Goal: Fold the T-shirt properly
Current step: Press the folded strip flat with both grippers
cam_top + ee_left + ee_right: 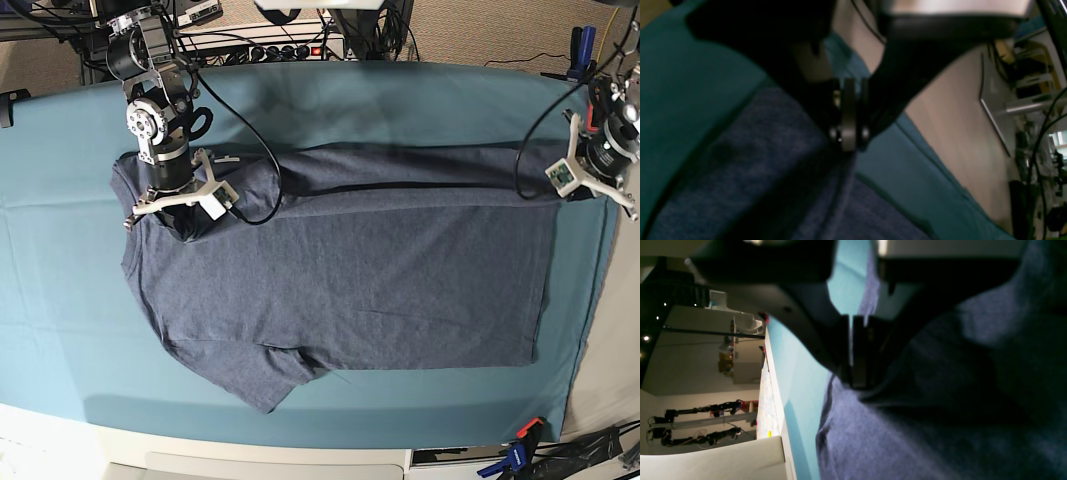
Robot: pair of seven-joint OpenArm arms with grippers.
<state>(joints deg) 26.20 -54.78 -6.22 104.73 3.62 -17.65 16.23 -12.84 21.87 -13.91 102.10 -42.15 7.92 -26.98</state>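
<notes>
The T-shirt (340, 280) is spread across the counter (60, 300), its far edge already turned over. That edge is pinched by the left fingers (848, 133) and the right fingers (853, 373). Both ends should be carried together, level and taut.

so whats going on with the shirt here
A two-armed robot is partway through folding a blue-grey T-shirt spread on a table with a teal cloth. The far long edge is already folded over toward the middle. The right gripper is shut on the fabric near the collar end, and the left gripper is shut on the fabric at the hem end. One sleeve sticks out at the near edge, not yet folded.
</notes>
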